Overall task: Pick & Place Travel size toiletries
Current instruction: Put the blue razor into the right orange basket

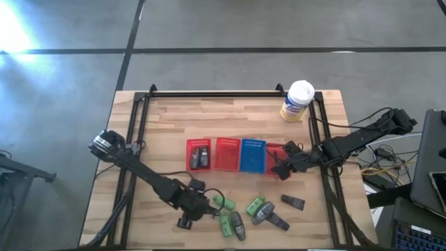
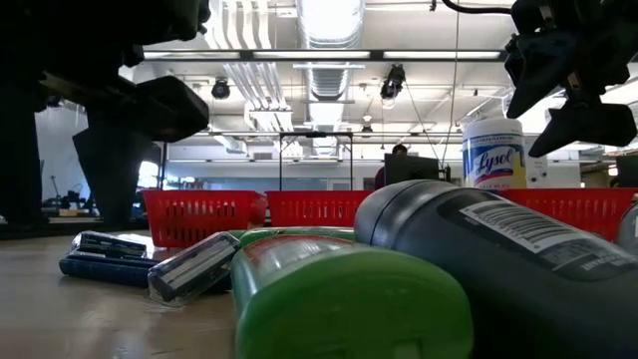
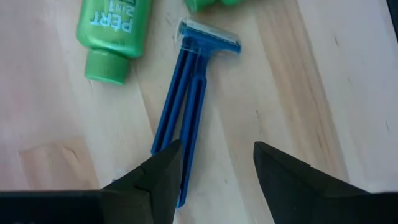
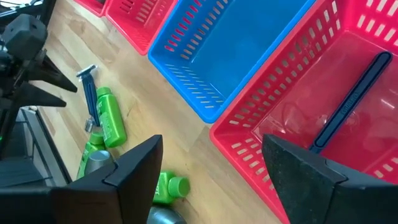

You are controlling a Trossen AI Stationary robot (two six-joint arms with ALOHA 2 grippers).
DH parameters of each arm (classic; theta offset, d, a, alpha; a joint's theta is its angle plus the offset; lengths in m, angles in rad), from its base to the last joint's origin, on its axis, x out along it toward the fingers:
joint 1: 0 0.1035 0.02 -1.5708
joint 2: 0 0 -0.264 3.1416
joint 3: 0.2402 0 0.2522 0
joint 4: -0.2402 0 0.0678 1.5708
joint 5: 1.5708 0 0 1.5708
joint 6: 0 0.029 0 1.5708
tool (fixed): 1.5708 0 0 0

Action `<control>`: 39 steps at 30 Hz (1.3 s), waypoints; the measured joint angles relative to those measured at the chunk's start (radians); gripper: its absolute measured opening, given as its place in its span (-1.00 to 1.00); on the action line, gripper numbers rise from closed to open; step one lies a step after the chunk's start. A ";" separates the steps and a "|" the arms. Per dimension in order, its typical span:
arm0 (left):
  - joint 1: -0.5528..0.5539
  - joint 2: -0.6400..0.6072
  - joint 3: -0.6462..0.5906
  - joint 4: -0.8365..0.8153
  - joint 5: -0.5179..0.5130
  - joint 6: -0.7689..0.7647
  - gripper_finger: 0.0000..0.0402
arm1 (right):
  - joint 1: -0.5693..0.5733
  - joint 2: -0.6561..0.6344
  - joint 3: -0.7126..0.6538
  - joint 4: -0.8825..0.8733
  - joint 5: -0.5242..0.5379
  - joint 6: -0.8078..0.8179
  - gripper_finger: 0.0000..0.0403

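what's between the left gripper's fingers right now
The handle end of a blue razor lies on the bare wood between the open fingers of the left gripper, nearer one finger; the left wrist view shows this.

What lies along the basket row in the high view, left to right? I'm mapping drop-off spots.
Red basket holding dark items → red basket → blue basket → red basket under the right gripper.
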 joint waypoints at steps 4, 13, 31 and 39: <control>0.000 0.012 -0.020 0.000 0.001 0.000 0.00 | 0.000 0.000 0.000 -0.004 0.000 0.000 0.41; 0.003 0.048 -0.028 0.001 0.000 0.008 0.00 | 0.000 0.000 0.000 -0.016 0.001 0.003 0.50; 0.005 0.061 -0.022 -0.001 -0.003 0.025 -0.86 | -0.001 0.000 0.000 -0.023 0.002 0.001 0.32; 0.003 0.024 0.053 -0.105 0.006 -0.074 -0.90 | -0.001 0.000 0.000 -0.022 0.003 -0.018 0.23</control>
